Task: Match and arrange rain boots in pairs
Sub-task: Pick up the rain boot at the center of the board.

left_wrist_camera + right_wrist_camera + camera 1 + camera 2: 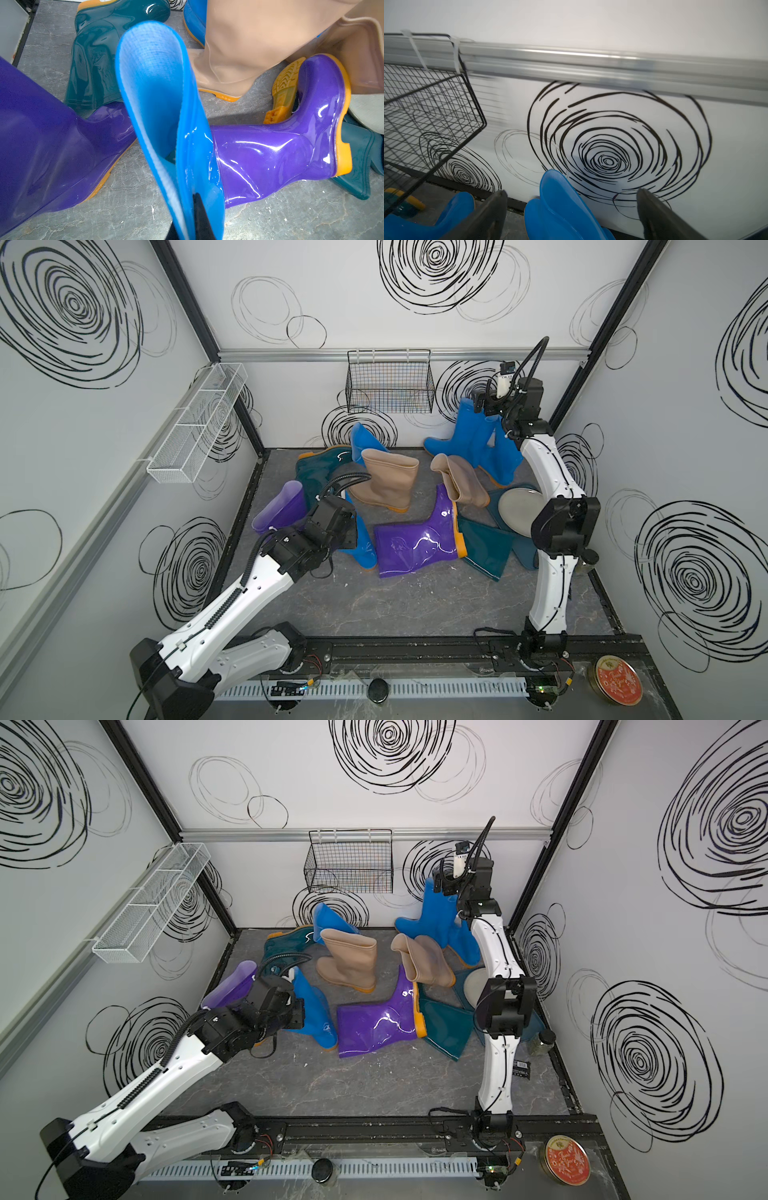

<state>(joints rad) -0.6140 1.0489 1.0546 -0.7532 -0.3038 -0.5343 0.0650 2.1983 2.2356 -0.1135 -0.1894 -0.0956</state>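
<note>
Firstly, left gripper point(187, 226): clamped on the shaft rim of one blue boot, with a dark finger point(200, 216) against the outer wall.
Held blue boot point(158, 93): sits between the two purple boots. Its mouth, with pale lining, gapes toward the wrist camera. In both top views its long axis runs far to near, orange sole edge at the near end.
Right gripper point(574, 207): jaws spread wide and gripping nothing, raised at the back wall over the blue pair.
Blue pair point(469, 435): two boots standing against the back wall, shafts upright. One shaft top rises between the spread fingers point(494, 209), clear of both.
Fourth blue boot point(360, 439): leans on the back wall behind a tan boot.
Lying purple boot point(415, 547): on its side mid-floor, long axis crosswise, orange sole toward the right arm.
Second purple boot point(282, 510): beside the left wrist, mouth tipped up and outward.
Tan boots: one point(386, 485) stands on its sole and the other point(459, 481) stands slanted, both at mid-floor.
Teal boots: one point(316, 468) lies at the far left. The other point(486, 551) lies just beyond the lying purple boot's sole.
Grey plate point(519, 506): near the right arm's elbow.
</note>
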